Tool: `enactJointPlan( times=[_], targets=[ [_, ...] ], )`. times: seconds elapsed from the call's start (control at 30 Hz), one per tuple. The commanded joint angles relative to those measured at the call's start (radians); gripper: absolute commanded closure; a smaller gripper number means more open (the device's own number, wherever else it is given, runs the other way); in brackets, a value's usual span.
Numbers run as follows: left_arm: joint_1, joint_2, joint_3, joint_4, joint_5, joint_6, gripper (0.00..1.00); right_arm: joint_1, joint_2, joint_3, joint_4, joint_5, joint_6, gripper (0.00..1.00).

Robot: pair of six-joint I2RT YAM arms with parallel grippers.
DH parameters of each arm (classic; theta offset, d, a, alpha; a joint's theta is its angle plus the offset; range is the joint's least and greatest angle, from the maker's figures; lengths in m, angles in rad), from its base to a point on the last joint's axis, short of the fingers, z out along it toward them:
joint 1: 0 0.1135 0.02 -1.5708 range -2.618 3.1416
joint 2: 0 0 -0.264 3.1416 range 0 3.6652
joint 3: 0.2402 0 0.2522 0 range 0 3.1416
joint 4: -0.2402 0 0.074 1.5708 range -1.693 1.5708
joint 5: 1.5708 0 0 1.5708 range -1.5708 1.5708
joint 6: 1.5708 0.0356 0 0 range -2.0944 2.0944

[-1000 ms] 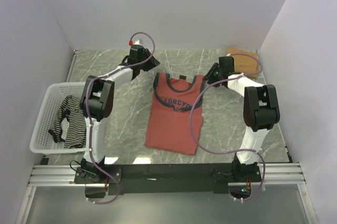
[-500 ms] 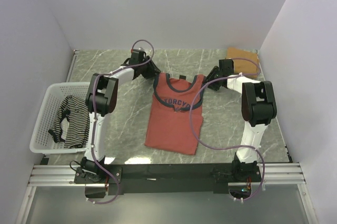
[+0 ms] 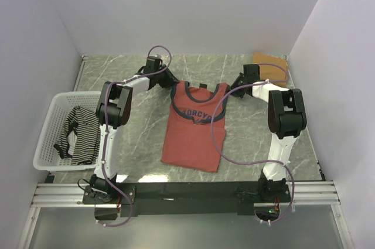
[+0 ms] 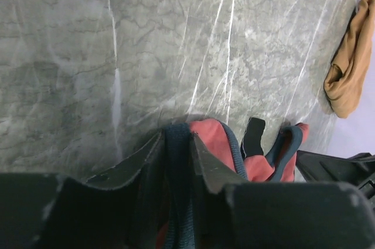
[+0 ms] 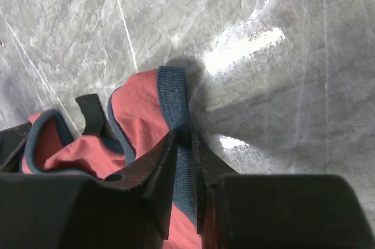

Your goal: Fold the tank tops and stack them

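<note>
The rust-red tank top [image 3: 195,129] with dark trim and chest print lies flat mid-table, straps toward the back. My left gripper [image 3: 170,81] is shut on its left strap; in the left wrist view the jaws [image 4: 177,137] pinch the dark blue trim [image 4: 177,161]. My right gripper [image 3: 229,88] is shut on the right strap; in the right wrist view [image 5: 184,137] the trim [image 5: 174,94] runs between the fingers. The tan-brown tank top [image 3: 270,64] lies folded at the back right corner. The black-and-white striped tank top [image 3: 79,135] lies in the basket.
A white plastic mesh basket [image 3: 50,121] stands at the left edge of the marble table [image 3: 140,137]. White walls close in the back and both sides. A black rail [image 3: 187,191] with the arm bases runs along the near edge.
Both arms have lowered and closed in on the red top's shoulder straps; the left gripper moved down, the right one slightly toward the strap. The top itself has barely shifted.
</note>
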State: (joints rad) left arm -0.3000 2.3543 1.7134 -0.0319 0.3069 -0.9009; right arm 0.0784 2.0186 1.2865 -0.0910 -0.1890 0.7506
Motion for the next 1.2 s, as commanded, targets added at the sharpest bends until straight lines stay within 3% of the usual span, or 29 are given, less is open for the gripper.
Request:
enactJointPlan(
  times=[0.0, 0.57, 0.73, 1.17],
  targets=[
    [0.009, 0.002, -0.021, 0.092, 0.044, -0.018, 0.73, -0.008, 0.005, 0.031, 0.011, 0.002, -0.004, 0.77],
    [0.013, -0.016, -0.031, 0.165, 0.07, -0.012, 0.93, -0.005, -0.044, 0.025, 0.036, 0.005, -0.056, 0.98],
    [0.015, -0.02, -0.031, 0.204, 0.086, -0.009, 1.0, -0.003, -0.06, 0.028, 0.065, -0.023, -0.077, 1.0],
    [0.019, -0.113, -0.121, 0.394, 0.116, 0.011, 1.0, 0.027, -0.167, -0.024, 0.145, -0.052, -0.157, 1.0]
  ],
)
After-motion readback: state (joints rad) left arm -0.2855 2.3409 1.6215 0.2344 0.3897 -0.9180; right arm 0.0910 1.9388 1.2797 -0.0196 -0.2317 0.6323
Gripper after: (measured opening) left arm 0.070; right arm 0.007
